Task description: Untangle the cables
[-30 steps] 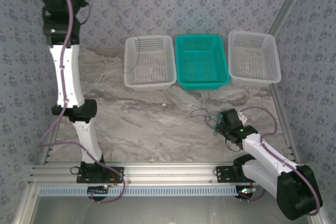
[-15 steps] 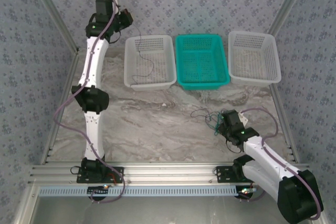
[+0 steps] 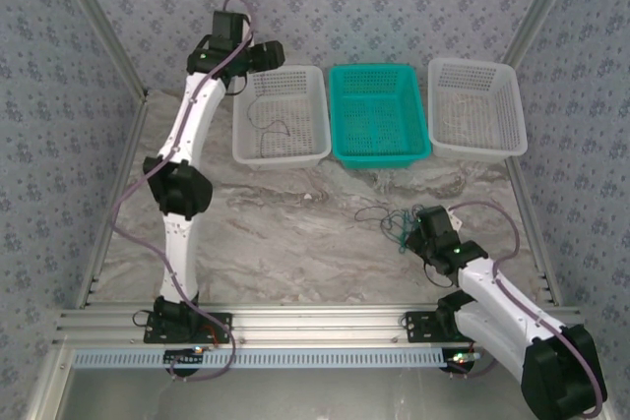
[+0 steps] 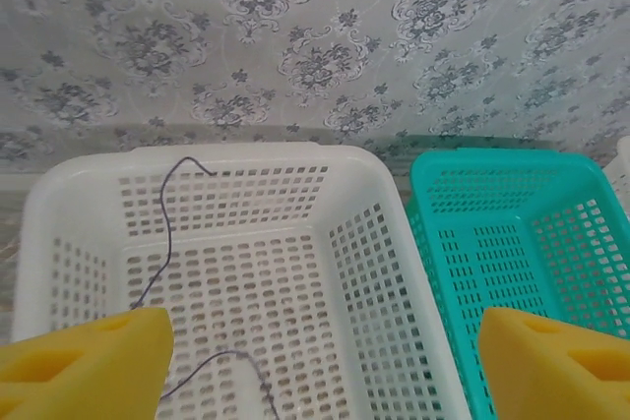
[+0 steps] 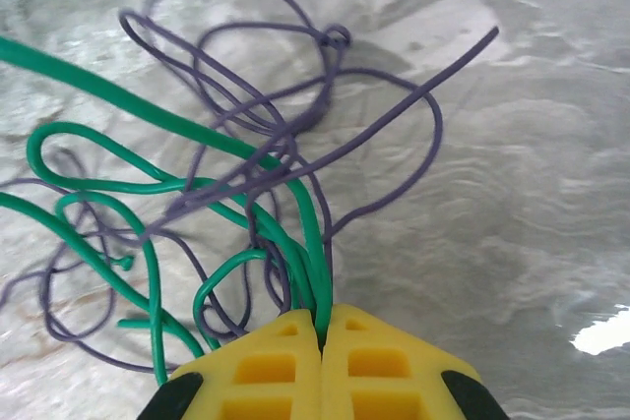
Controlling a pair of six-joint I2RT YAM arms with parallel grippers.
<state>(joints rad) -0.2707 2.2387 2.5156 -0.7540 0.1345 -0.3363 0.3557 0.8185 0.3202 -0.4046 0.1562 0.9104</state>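
left gripper (image 4: 315,366): jaws spread wide, yellow fingertips (image 4: 89,361) in the bottom corners of the left wrist view, nothing between them; hovers over the white basket (image 3: 300,110) at upper centre-left of the top view
right gripper (image 5: 320,356): pads pressed together at bottom centre of the right wrist view, pinching strands of the cable tangle (image 3: 386,219) where they bunch
tangle location: on the marble tabletop (image 3: 276,233), right of centre in the top view, at the right gripper's tips, well apart from the baskets
strands in tangle: green cable (image 5: 148,115) and purple-grey cable (image 5: 394,76), looped through each other, many crossings, a small knot-like twist at upper centre of the right wrist view
separate strand: one dark cable (image 4: 165,213) lies loose in the white basket
handling: very light, thin, floppy; holds no shape; loops likely drag along and cinch if pulled hard; smooth jacket may slip from a weak pinch
where to grip: probably a free end or outer loop of one colour, e.g. the purple-grey end at upper right of the right wrist view, with the bunch pinned by the other gripper
risk: pulling from the middle likely tightens the crossings
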